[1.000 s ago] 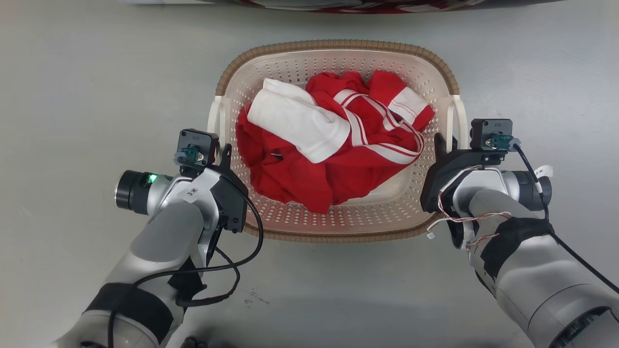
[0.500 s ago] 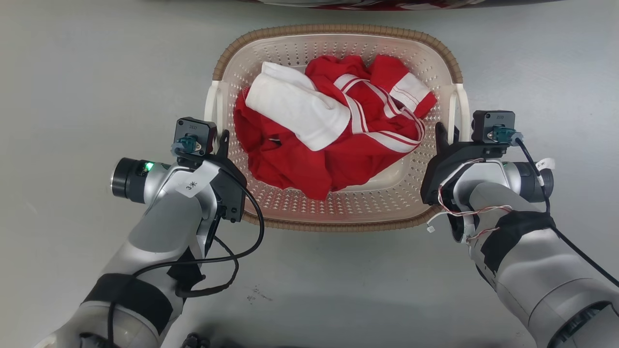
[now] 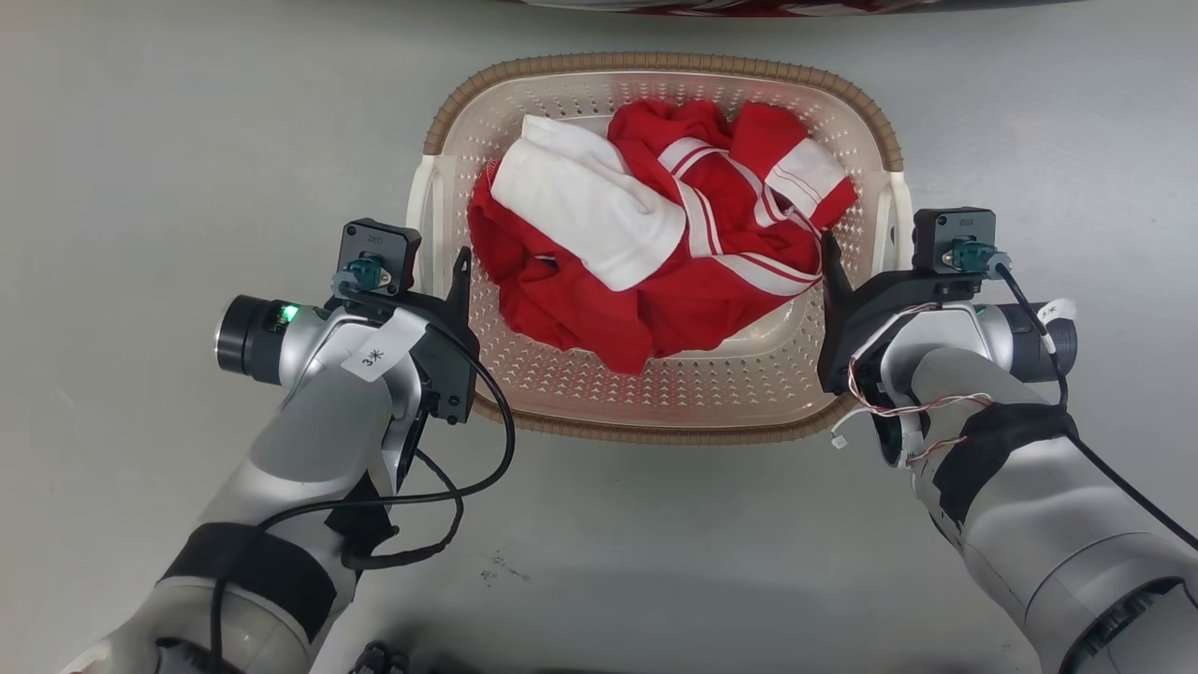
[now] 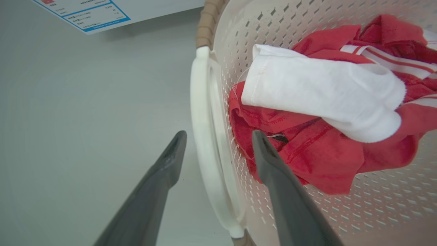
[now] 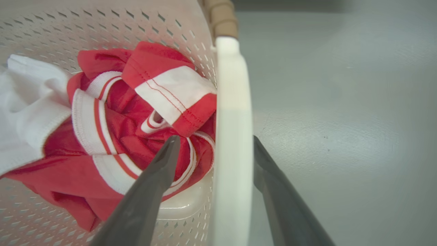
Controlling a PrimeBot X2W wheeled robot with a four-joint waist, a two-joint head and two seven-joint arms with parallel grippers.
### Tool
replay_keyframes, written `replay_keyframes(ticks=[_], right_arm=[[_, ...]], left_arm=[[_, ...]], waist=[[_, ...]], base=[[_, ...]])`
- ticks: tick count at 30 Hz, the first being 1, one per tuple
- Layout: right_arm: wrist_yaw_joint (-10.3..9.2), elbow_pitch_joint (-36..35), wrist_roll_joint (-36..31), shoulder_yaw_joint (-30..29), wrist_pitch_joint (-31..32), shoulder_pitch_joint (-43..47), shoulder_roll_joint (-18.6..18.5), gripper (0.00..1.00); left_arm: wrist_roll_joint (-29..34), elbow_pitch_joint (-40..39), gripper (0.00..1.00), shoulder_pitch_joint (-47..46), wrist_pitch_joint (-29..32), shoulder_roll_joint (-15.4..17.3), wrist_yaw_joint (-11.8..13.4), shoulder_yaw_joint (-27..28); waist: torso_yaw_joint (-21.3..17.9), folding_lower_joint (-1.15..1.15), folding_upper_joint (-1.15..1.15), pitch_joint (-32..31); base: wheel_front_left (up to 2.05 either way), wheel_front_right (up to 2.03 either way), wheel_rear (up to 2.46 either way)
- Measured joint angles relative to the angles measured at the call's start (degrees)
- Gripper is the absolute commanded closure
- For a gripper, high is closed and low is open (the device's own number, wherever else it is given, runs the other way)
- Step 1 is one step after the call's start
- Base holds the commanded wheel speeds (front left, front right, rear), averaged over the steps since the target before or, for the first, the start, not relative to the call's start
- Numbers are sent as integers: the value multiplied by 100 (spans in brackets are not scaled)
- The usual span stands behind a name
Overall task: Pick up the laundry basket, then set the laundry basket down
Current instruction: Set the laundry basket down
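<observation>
The laundry basket (image 3: 655,64) sits on the grey floor before me, cream and perforated with a brown rim, holding a red striped garment (image 3: 693,290) and a white cloth (image 3: 585,220). My left gripper (image 3: 436,271) is open and straddles the basket's white left handle (image 4: 201,136): one finger is outside, the other inside against the red cloth, and gaps show on both sides. My right gripper (image 3: 861,262) is open around the right handle (image 5: 234,119). Its outer finger lies close against the handle and its inner finger is over the clothes.
A dark appliance edge with red showing (image 3: 749,6) runs along the top of the head view, just beyond the basket. A white panel with a blue-framed label (image 4: 88,13) stands past the left handle. Bare grey floor (image 3: 140,140) surrounds the basket.
The whole head picture has shifted slightly. Against the basket, the inner finger of each gripper now stands further inward over the basket wall, so both grippers look wider open.
</observation>
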Motion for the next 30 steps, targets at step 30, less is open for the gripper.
replay_keyframes(ticks=[30], right_arm=[[207,-129,-304,199,-254,5,11,0]], left_arm=[[-305,-90,0,428,-283,196,-110,477]], waist=[[-225,0,0,-1191]], base=[[0,0,0]])
